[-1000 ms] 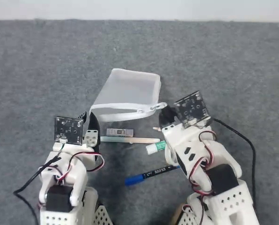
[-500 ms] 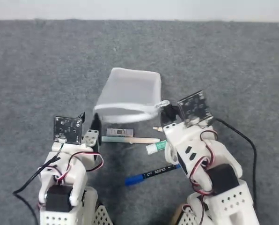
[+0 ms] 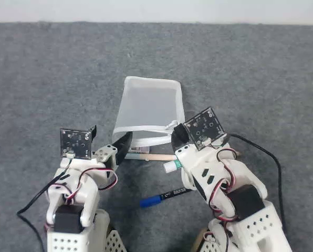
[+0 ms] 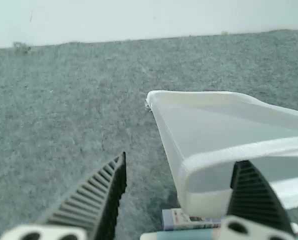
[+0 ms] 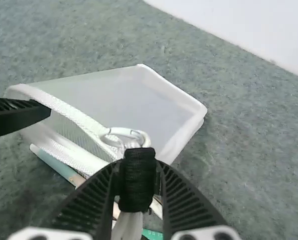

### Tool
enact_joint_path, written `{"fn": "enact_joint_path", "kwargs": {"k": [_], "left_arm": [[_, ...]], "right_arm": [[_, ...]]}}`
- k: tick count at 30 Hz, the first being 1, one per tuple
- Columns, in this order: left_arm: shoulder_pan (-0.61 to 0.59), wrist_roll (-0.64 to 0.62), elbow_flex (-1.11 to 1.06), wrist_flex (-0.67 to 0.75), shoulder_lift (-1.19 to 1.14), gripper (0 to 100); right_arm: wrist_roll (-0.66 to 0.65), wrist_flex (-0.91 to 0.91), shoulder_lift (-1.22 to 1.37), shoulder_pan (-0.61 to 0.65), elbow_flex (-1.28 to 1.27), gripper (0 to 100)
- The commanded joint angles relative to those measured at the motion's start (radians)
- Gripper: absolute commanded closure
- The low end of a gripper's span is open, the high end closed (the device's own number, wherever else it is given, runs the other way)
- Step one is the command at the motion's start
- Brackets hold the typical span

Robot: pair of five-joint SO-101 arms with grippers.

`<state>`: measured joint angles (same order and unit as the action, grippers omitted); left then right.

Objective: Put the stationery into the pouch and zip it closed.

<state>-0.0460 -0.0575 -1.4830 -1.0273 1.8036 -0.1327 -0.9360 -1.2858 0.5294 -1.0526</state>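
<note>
The left claw (image 4: 182,158) hangs open at the left corner of the translucent white plastic pouch (image 3: 151,105), one jaw on the grey felt-like worktop (image 3: 41,79) side and the other in front of the pouch's rim. It grips nothing. It is probably placed there to pinch that corner and brace the mouth.

The pouch lies in the middle of the worktop with its closed end away from the arms and its mouth towards them. The thick white rim is lifted and gapes a little. The walls are frosted and soft, and I judge that they will sag unless both ends are held.

The stationery lies just outside the mouth:
- A small grey rectangular pack (image 4: 189,219) sits partly under the rim.
- A pale wooden stick (image 3: 156,156) lies across in front of the pack.
- A short green-and-white tube (image 3: 172,166) lies near the stick's right end.
- A black pen with a blue cap (image 3: 164,196) lies nearer the arms.

At the right end of the mouth, the right claw (image 5: 136,168) is clamped on a black tab (image 5: 136,187) next to the zipper ring (image 5: 124,135). It seems to hold that end up so the mouth stays open for loading.
</note>
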Motion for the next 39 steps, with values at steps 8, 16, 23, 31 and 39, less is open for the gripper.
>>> {"fn": "enact_joint_path", "kwargs": {"k": [8,16,23,31,39], "left_arm": [[0.000,0.043,0.002,0.032,0.009,68],[0.000,0.043,0.002,0.034,0.009,68],[0.000,0.044,0.004,0.043,0.009,75],[0.000,0.091,0.004,0.048,0.012,91],[-0.006,0.087,0.036,0.009,0.015,99]], "right_arm": [[-0.051,-0.064,-0.229,0.061,-0.008,99.3],[-0.060,-0.065,-0.275,0.099,-0.041,99.3],[-0.061,-0.067,-0.278,0.099,-0.041,99.3],[-0.061,-0.065,-0.277,0.099,-0.041,99.3],[-0.054,-0.065,-0.277,0.099,-0.043,84.8]]}}
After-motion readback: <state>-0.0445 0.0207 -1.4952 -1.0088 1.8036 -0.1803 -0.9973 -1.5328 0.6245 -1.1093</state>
